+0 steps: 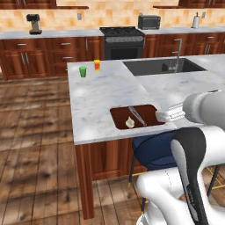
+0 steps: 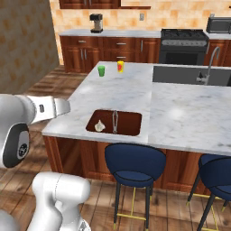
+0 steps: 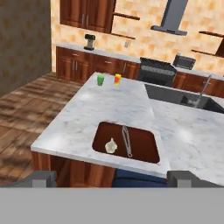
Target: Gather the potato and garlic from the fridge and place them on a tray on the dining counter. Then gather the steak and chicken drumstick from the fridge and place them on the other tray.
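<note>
My claw hangs wide open and empty, back from the desk. Garlic sits in the red-brown tray at the desk's near edge, left of metal tongs.

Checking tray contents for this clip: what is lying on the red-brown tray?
The tray holds the garlic at its left end and a thin grey utensil beside it. No potato is visible there.

A thin metal utensil lying ahead of the end effector is looking too small to identify; the worktop is running off the right edge.
</note>
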